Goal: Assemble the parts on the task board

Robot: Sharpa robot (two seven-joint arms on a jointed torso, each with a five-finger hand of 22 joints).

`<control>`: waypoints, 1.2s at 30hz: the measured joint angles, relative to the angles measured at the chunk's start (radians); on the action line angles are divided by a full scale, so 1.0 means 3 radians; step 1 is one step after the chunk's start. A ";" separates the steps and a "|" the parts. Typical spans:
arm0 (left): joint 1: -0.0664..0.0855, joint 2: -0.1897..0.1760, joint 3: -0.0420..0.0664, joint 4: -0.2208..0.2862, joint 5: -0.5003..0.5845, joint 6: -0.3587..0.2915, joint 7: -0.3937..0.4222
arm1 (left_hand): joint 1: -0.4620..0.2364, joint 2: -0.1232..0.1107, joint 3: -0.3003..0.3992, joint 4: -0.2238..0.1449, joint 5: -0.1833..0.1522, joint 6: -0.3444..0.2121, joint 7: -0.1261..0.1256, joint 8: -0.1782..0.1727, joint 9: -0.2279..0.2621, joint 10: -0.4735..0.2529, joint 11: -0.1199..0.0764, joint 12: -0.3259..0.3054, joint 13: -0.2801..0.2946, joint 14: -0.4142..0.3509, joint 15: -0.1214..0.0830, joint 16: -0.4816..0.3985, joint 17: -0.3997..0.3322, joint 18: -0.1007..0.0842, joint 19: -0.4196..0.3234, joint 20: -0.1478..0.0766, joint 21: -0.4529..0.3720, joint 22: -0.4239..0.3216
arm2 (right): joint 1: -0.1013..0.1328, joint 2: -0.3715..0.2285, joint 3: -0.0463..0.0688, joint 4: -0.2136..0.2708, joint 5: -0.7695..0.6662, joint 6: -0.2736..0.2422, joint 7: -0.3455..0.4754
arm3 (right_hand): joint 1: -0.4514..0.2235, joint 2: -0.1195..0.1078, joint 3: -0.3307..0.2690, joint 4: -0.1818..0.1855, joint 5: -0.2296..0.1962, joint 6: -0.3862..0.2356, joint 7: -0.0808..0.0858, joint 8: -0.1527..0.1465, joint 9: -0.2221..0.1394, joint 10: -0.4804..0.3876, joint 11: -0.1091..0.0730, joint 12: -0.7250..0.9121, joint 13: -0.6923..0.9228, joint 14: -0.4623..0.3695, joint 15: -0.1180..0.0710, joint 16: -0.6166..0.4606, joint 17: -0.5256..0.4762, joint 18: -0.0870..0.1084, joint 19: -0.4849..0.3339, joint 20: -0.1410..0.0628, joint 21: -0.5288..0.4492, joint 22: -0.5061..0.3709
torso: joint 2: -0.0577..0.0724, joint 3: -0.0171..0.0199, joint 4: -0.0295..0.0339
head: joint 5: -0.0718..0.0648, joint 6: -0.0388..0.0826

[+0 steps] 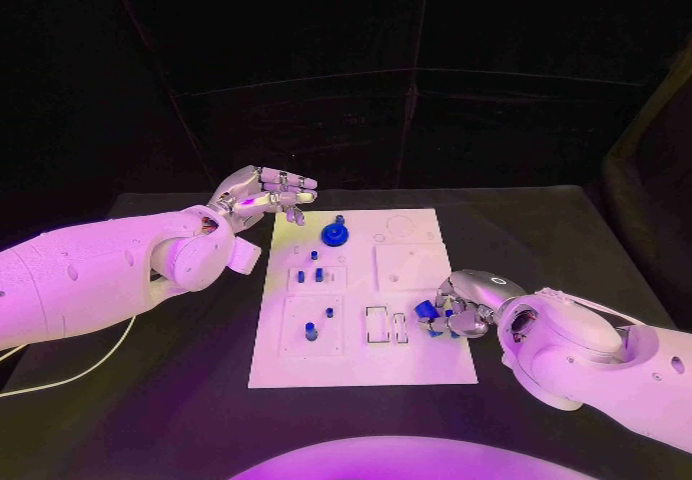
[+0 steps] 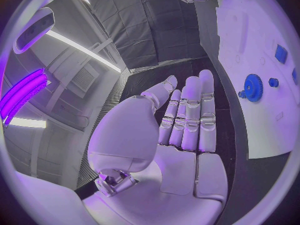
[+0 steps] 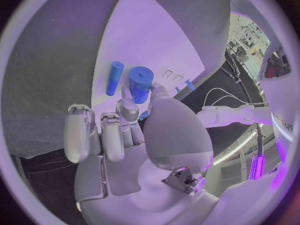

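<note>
The white task board point(image 1: 418, 365) lies mid-table. A blue gear point(image 1: 335, 235) point(image 2: 253, 87) stands on its far part, and several small blue pegs point(image 1: 309, 274) stand in slots on its left half. My left hand point(image 1: 268, 194) point(image 2: 187, 130) hovers above the board's far left corner, fingers straight, holding nothing. My right hand point(image 1: 464, 303) point(image 3: 134, 135) is above the board's right edge. Its thumb and a finger pinch a short blue cylinder point(image 3: 141, 84) point(image 1: 428, 312) above the board. A thin blue peg point(image 3: 114, 78) lies on the board below it.
Black table point(image 1: 577, 230) surrounds the board on all sides. Empty rectangular cut-outs point(image 1: 385, 324) sit just left of the right hand. A white cable point(image 1: 72, 375) trails on the table at the left, under my left arm.
</note>
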 measured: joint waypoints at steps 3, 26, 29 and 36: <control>0.0000 0.0001 0.0000 -0.0003 0.0000 0.0001 -0.0001 | 0.0000 0.0000 0.0000 0.0000 0.0000 0.0000 0.0000 0.0000 0.0000 0.0000 0.0000 0.0000 0.0000 -0.0007 0.0007 0.0000 -0.0002 0.0000 0.0000 0.0000 0.0000 -0.0002 | 0.0000 -0.0012 0.0001 0.0073 0.0102 -0.0152 0.0019 | 0.0000 0.0000 0.0000 0.0000 0.0012 0.0000 0.0000 0.0001 0.0000 0.0006 -0.0006 0.0000 0.0000 -0.0011 -0.0011 0.0000 0.0000 0.0000 0.0000 0.0000 0.0010 0.0000 | -0.0002 0.0000 0.0000 | -0.0002 0.0010; 0.0000 0.0025 -0.0001 0.0000 0.0000 0.0022 -0.0012 | 0.0000 0.0000 -0.0010 0.0010 0.0000 0.0000 0.0000 0.0000 0.0000 0.0000 0.0000 0.0000 -0.0003 -0.0012 0.0012 0.0000 -0.0013 0.0000 0.0000 0.0000 -0.0013 -0.0010 | 0.0002 0.0437 0.0002 -0.0025 0.0675 -0.0271 0.0093 | -0.0207 0.0078 -0.0207 0.0046 -0.0137 0.0031 -0.0008 0.0082 0.0155 0.0017 -0.0017 -0.0079 -0.0051 -0.0011 -0.0010 0.0000 0.0000 0.0001 0.0000 0.0000 0.0013 -0.0001 | 0.0008 -0.0002 0.0006 | 0.0026 0.0014; 0.0000 0.0026 -0.0001 0.0001 0.0000 0.0026 -0.0016 | 0.0000 0.0000 -0.0010 0.0010 0.0000 0.0000 0.0000 0.0000 0.0000 0.0000 0.0000 0.0000 -0.0003 -0.0012 0.0012 0.0000 -0.0013 0.0000 0.0000 0.0000 -0.0013 -0.0010 | 0.0002 0.0463 0.0002 -0.0054 0.0674 -0.0247 0.0049 | -0.0274 0.0084 -0.0259 0.0053 -0.0222 0.0044 -0.0019 0.0081 0.0175 0.0029 -0.0029 -0.0082 -0.0051 -0.0011 -0.0010 0.0000 0.0000 0.0001 0.0000 0.0000 0.0013 -0.0001 | 0.0006 -0.0003 0.0004 | 0.0027 0.0013; 0.0000 0.0027 0.0000 0.0002 0.0000 0.0033 -0.0022 | 0.0000 0.0000 -0.0010 0.0010 0.0000 0.0000 0.0000 0.0000 0.0000 0.0000 0.0000 0.0000 -0.0003 -0.0012 0.0012 0.0000 -0.0012 0.0000 0.0000 0.0000 -0.0013 -0.0010 | 0.0002 0.0516 0.0002 -0.0090 0.0618 -0.0223 -0.0035 | -0.0577 0.0044 -0.0511 0.0041 -0.1006 0.0026 -0.0003 0.0075 0.0226 -0.0050 0.0013 -0.0274 -0.0172 -0.0011 -0.0010 0.0000 0.0000 0.0001 0.0000 0.0000 0.0011 -0.0001 | 0.0005 -0.0001 0.0002 | 0.0039 0.0006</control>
